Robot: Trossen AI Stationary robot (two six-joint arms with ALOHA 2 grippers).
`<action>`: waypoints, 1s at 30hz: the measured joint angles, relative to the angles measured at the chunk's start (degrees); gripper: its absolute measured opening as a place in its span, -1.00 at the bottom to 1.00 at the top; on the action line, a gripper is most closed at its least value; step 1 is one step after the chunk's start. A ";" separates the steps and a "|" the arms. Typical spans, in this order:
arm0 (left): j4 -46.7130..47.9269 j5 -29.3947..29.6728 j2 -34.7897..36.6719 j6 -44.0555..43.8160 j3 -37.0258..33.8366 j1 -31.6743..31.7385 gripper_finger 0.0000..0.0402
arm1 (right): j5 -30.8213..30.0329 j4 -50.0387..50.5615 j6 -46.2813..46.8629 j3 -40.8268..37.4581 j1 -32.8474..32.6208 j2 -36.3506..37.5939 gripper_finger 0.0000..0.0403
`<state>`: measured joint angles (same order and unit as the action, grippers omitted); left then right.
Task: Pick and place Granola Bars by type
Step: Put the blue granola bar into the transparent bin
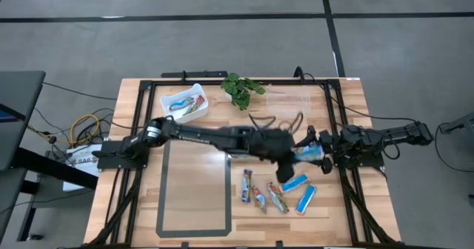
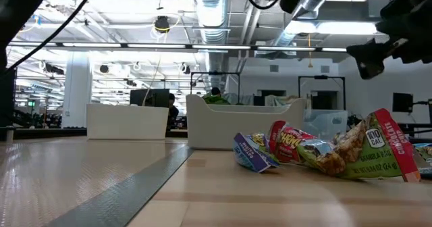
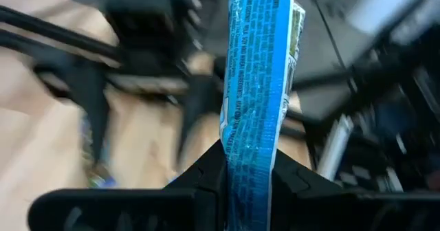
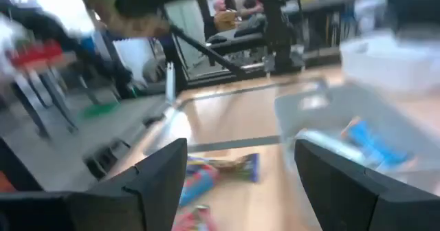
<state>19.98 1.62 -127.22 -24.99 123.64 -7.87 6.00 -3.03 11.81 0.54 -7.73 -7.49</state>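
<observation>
The left gripper [image 3: 247, 179] is reaching across the pale wooden counter [image 1: 192, 219], its dark fingers clamping the shiny blue foil-wrapped granola bar [image 3: 258, 86] and holding it above the counter's right side. More crinkled foil bars [image 1: 278, 193], blue and red-brown, are lying loose below it, and a white rectangular plastic tray [image 1: 185, 102] is holding others. The right gripper [image 4: 240, 183] is waiting at the right edge, fingers apart, its view blurring.
</observation>
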 joint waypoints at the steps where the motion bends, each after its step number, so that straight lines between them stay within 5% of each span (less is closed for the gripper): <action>1: 0.24 0.59 0.00 -0.65 0.87 0.74 -0.75 | 0.00 0.00 4.37 0.00 -0.12 0.00 0.31; 10: 0.35 2.78 0.08 -4.94 4.13 6.53 -0.75 | -0.03 -0.02 38.70 -0.02 -0.11 0.00 0.31; 18: 0.59 3.37 0.07 -6.32 4.20 10.11 -0.75 | -7.93 -2.03 38.20 -0.01 2.30 0.00 0.31; 25: 0.78 3.34 0.07 -9.31 4.19 11.87 -0.75 | -21.80 -15.13 30.67 0.02 6.63 0.02 0.31; 30: 2.11 3.30 0.07 -11.62 4.21 12.33 -0.75 | -22.60 -16.17 26.78 1.64 9.71 0.02 0.31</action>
<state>22.09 4.92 -127.15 -36.61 127.85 4.46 -16.60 -19.20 38.60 2.17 1.99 -7.46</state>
